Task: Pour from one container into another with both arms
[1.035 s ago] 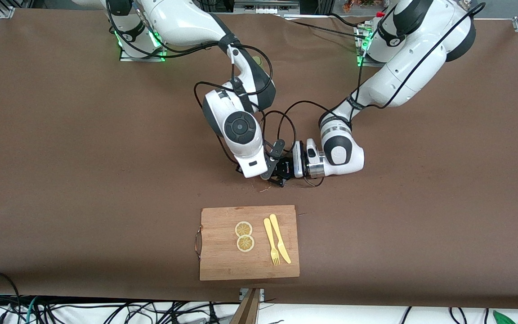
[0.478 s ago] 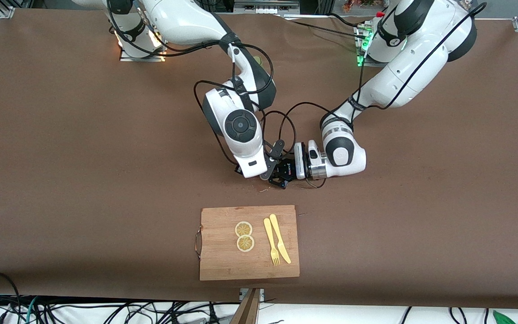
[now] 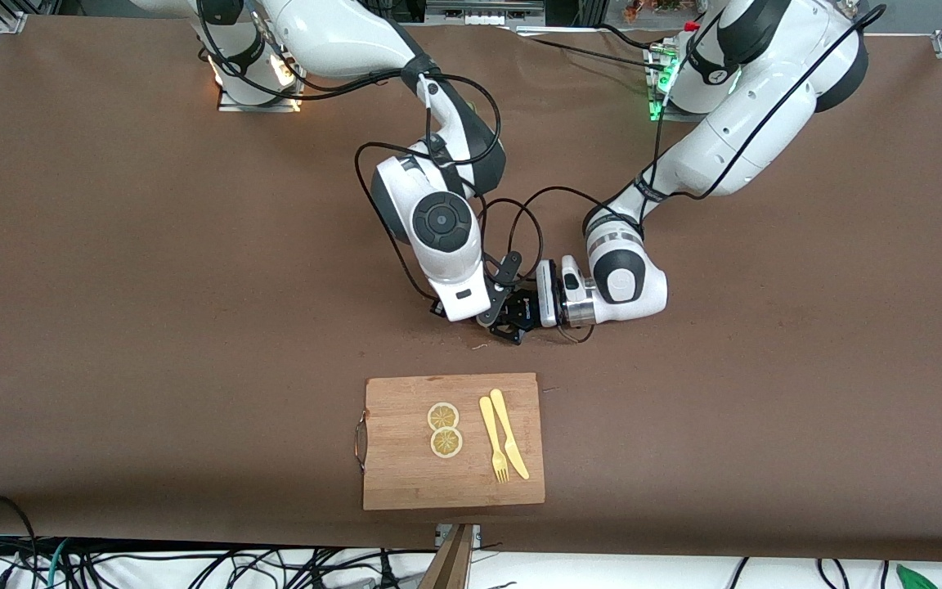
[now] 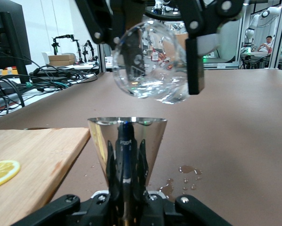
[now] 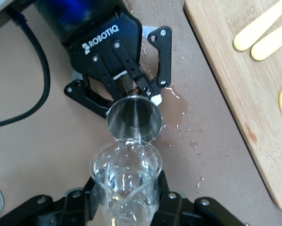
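Note:
My right gripper (image 3: 494,301) is shut on a clear glass beaker (image 5: 126,181), tipped with its lip over a conical metal cup (image 5: 134,123). My left gripper (image 3: 522,314) is shut on that cup (image 4: 127,141) and holds it upright just above the table. In the left wrist view the beaker (image 4: 150,66) hangs directly over the cup's mouth, between the right gripper's black fingers (image 4: 195,61). A little water shows inside the beaker. In the front view both containers are hidden under the two wrists, near the table's middle.
Spilled water (image 5: 174,109) wets the brown table beside the cup. A wooden cutting board (image 3: 405,478) lies nearer the front camera, carrying two lemon slices (image 3: 444,429) and a yellow fork and knife (image 3: 504,442). The board's edge (image 4: 32,155) lies close to the left gripper.
The right arm's wrist has shifted slightly toward the left arm's end of the table. Both grippers keep their hold.

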`<act>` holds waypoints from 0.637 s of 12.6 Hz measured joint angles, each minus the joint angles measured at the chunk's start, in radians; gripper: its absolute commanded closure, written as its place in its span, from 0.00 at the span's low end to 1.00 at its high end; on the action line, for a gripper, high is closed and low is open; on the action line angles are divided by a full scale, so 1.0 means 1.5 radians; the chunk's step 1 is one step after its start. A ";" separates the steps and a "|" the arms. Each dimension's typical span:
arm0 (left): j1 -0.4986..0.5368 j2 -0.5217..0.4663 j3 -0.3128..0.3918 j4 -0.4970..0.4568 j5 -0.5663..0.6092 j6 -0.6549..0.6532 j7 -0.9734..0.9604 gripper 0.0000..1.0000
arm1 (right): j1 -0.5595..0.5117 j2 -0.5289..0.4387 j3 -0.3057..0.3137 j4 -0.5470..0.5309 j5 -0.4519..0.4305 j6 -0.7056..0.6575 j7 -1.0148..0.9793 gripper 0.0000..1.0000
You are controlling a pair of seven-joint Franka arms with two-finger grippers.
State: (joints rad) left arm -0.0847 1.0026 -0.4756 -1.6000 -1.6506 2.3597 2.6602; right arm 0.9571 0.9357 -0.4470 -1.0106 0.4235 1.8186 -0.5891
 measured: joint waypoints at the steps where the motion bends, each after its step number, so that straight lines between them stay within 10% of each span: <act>1: 0.004 0.000 0.000 0.002 0.000 0.000 -0.001 1.00 | 0.000 0.000 0.000 0.003 0.000 0.000 0.000 0.76; 8: 0.026 -0.005 0.001 0.011 -0.002 -0.026 -0.039 1.00 | -0.076 -0.077 -0.006 -0.051 0.114 -0.017 -0.134 0.76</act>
State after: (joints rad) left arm -0.0463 0.9950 -0.4748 -1.5836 -1.6531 2.3213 2.6013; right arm 0.8434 0.8196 -0.4554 -1.0869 0.5940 1.7937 -0.7904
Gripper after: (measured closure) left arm 0.916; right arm 0.507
